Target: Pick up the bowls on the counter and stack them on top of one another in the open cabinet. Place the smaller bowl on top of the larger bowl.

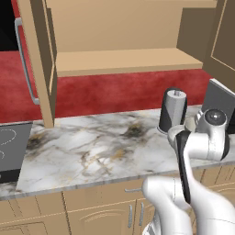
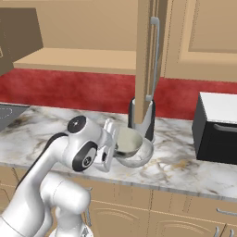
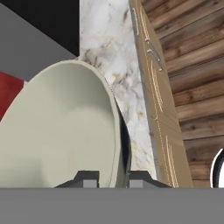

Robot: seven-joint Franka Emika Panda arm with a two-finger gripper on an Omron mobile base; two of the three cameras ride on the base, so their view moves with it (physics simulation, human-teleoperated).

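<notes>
Far left, in the left base view: a dark cooktop (image 1: 11, 147) set flush at the end of the counter (image 1: 92, 147), white-grey marble with brown veining, over light wooden drawers (image 1: 92, 211). Above, the cabinet (image 1: 124, 62) standing open, door swung out to the left with its long silver handle (image 1: 25, 59) facing away from the bare tan shelf. Further right on the marble, a black-and-silver cylindrical appliance (image 1: 172, 110), upright against the red wall. Just in front of it in the right base view, the gripper (image 2: 111, 139), fingers pinched onto the thin rim of the smaller bowl (image 2: 127, 140), held tipped steeply on edge with its cream inside turned toward the hand. In the hand view, that rim wedged between the two dark fingertips (image 3: 87, 177), narrow gap, cream hollow spreading up and left. Under and right of it, the larger bowl (image 2: 141, 157), upright on the counter; contact between the two bowls impossible to judge. Far right, a black box appliance (image 2: 217, 134) with a white top, well apart from the bowls.
</notes>
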